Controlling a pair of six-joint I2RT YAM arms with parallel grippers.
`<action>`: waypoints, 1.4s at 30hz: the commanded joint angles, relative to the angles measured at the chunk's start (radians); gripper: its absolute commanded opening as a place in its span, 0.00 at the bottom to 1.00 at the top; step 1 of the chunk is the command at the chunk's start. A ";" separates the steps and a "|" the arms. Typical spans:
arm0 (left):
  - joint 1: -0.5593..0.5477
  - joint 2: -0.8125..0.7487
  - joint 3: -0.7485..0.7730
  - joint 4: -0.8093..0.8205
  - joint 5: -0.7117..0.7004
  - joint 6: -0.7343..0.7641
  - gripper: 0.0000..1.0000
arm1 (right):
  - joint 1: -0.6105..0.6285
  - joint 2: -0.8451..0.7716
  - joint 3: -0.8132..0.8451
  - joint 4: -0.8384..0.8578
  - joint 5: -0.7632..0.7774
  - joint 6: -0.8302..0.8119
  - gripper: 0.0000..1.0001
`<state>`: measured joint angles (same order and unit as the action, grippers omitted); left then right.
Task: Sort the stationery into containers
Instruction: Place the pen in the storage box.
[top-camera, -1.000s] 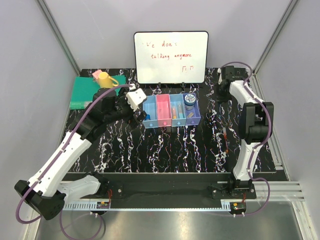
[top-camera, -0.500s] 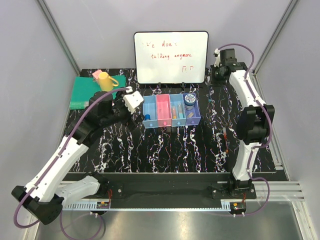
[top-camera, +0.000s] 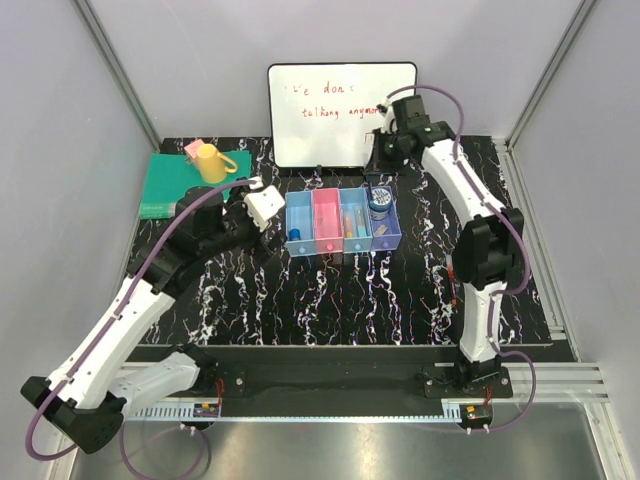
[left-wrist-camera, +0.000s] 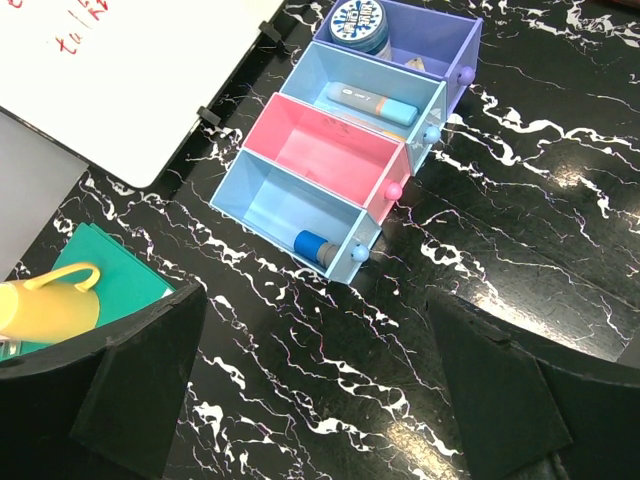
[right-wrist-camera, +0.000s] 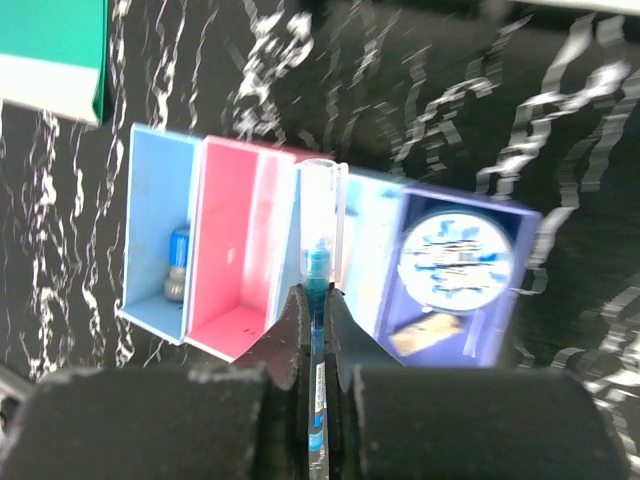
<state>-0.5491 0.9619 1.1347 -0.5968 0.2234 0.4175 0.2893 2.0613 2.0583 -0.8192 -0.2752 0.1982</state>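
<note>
I see the surface (top-camera: 330, 290) as glossy black with white marble veining, smooth. The containers (left-wrist-camera: 345, 160) look like thin translucent plastic, blue, pink, blue, purple, with small round knobs. In the right claw (right-wrist-camera: 316, 318) sits a thin pen (right-wrist-camera: 318, 262) with a clear plastic barrel, teal inside. The left claw (left-wrist-camera: 320, 400) has matt black plastic fingers. The roll (left-wrist-camera: 358, 20) has a printed blue-white top. The mug (left-wrist-camera: 45, 305) is smooth yellow, slightly shiny. The book (top-camera: 165, 185) cover is flat matt green. The whiteboard (top-camera: 342, 113) is glossy white with a dark frame.
</note>
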 joint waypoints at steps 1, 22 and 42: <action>-0.005 -0.028 -0.007 0.046 -0.019 -0.009 0.99 | 0.066 0.048 0.042 -0.005 -0.021 0.029 0.00; -0.005 -0.077 -0.102 0.114 0.019 -0.036 0.99 | 0.194 0.234 0.125 0.038 0.008 0.015 0.00; -0.005 -0.075 -0.098 0.124 0.019 -0.020 0.99 | 0.232 0.255 0.089 0.066 -0.001 -0.009 0.24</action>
<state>-0.5491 0.9024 1.0317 -0.5243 0.2279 0.3927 0.5140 2.3333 2.1361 -0.7822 -0.2741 0.2050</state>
